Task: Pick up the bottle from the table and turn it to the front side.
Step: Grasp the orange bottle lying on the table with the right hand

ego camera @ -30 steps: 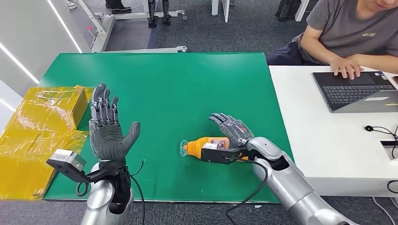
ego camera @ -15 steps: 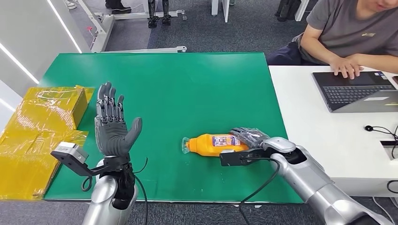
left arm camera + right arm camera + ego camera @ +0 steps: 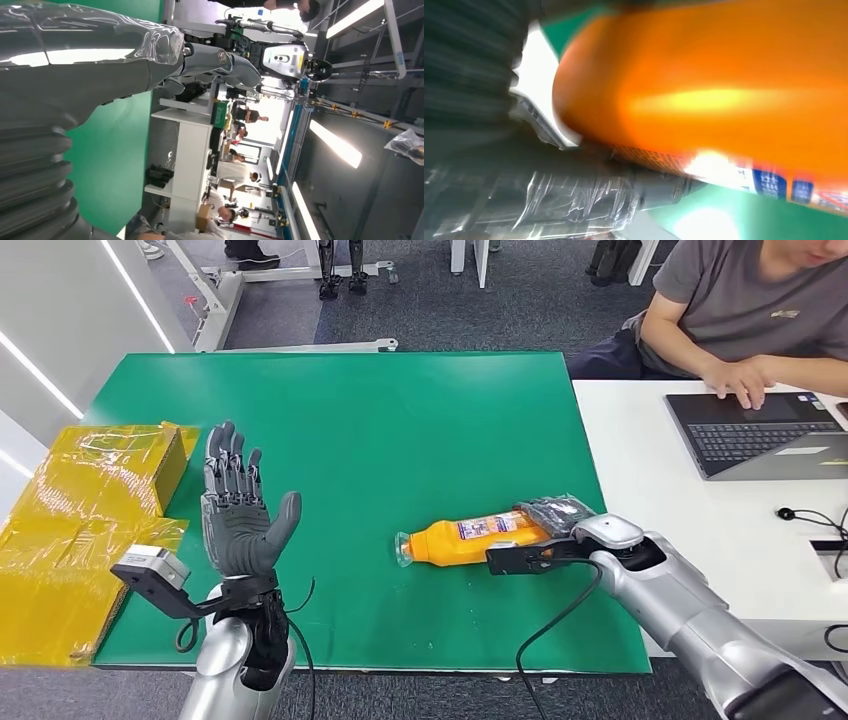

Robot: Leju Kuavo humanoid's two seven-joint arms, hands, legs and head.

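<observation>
An orange bottle (image 3: 470, 538) with a printed label lies on its side on the green table (image 3: 360, 420), its clear cap end pointing left. My right hand (image 3: 552, 522) grips its base end, fingers wrapped over the top. The right wrist view shows the orange bottle (image 3: 724, 85) very close, blurred, with the thumb (image 3: 574, 200) alongside it. My left hand (image 3: 236, 508) stands upright over the table's left front, fingers spread and palm facing away from me, holding nothing. The left hand (image 3: 90, 65) also appears in the left wrist view.
A yellow plastic-wrapped box (image 3: 110, 465) and sheet sit at the table's left edge. A white desk (image 3: 700, 530) adjoins on the right, with a laptop (image 3: 760, 430) and a seated person (image 3: 750, 320) typing. A black cable (image 3: 560, 620) hangs from my right arm.
My right hand closed over the bottle's base and shifted right with it; the bottle now lies slightly tilted. The left hand moved a little right, then held still.
</observation>
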